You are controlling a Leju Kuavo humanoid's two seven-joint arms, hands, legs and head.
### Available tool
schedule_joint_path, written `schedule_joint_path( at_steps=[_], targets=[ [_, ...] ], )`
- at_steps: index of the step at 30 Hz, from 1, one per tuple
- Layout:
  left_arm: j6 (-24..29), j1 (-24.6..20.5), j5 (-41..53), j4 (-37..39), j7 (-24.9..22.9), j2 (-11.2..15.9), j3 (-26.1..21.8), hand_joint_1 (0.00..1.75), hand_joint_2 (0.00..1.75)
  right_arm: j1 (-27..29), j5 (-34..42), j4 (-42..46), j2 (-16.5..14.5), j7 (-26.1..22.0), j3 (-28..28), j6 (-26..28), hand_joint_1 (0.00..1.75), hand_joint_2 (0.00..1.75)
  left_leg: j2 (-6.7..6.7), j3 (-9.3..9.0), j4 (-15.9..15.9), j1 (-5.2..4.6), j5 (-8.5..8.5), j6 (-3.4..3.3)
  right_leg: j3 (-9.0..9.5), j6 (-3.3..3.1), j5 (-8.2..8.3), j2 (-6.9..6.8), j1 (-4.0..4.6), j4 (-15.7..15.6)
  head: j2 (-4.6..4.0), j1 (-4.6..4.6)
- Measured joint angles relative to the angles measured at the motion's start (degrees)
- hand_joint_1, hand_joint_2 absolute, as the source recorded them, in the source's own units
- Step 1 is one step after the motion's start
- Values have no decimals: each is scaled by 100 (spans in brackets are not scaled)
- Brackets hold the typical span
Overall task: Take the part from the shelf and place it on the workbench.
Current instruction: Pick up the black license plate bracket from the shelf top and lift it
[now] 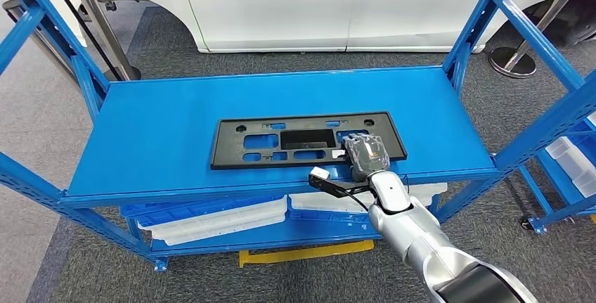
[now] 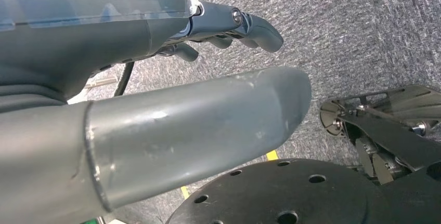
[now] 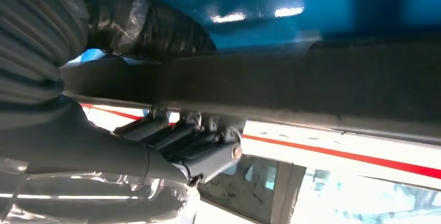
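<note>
Blue shelf (image 1: 162, 134) bearing flat black part (image 1: 232, 141), right hand (image 1: 365, 154) laid over near edge, fingers seemingly curled round it for lifting.

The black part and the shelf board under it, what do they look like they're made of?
The black part: looks like moulded plastic, matt, thin and flat with neat rectangular cut-outs; it could be something else. The shelf board: probably painted sheet metal, smooth glossy blue with a folded front edge, and light glints on it in the right wrist view.
</note>
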State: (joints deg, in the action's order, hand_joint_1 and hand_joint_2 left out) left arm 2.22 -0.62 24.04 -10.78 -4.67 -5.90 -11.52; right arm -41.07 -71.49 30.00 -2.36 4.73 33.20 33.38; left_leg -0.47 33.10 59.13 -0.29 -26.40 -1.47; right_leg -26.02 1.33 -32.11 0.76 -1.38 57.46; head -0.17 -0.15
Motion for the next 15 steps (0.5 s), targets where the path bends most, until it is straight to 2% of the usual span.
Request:
schedule_joint_path(
  at_steps=[4,8,15],
  targets=[
    [-8,-2,0,0,15,0,0,0,0,7,17,-31,0,-78,-4,-21,175,175,1,0,0,0,0,0,-1,0,0,0,0,0,0,0],
    [-15,-4,-2,0,26,0,-1,0,175,33,16,-39,0,-129,-4,-22,175,175,0,0,0,0,0,0,0,0,0,0,0,0,0,0],
    [-109,-4,-169,0,79,0,-94,0,175,55,24,-41,0,-219,-39,-32,175,175,0,0,0,0,0,0,0,1,1,0,0,0,0,0]
  ],
)
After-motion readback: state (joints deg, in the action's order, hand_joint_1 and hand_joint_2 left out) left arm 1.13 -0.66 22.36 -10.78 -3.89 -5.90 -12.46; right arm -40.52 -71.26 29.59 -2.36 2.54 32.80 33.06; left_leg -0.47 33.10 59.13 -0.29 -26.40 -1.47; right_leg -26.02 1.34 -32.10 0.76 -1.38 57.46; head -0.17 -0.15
